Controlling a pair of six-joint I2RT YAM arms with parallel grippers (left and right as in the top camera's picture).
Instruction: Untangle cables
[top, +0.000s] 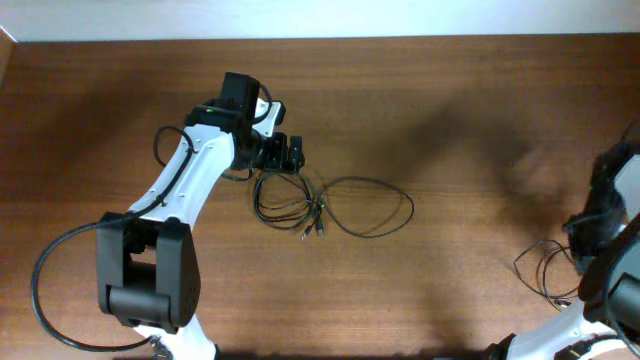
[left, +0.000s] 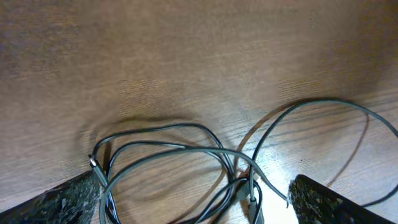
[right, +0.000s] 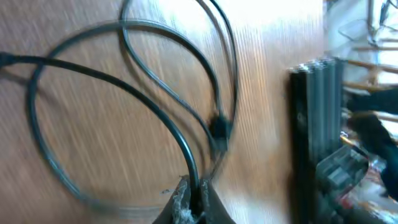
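Above the cables (top: 318, 208), we aim our wide-open left gripper (left: 193, 198) at one loop; our right gripper (right: 189, 206) pinches a separate cord (right: 134, 96).

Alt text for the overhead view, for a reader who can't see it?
The left hand, open, is poised at the far edge of a loose tangle of black cables on a wooden table. The right arm sits at the right edge beside another looped cable.
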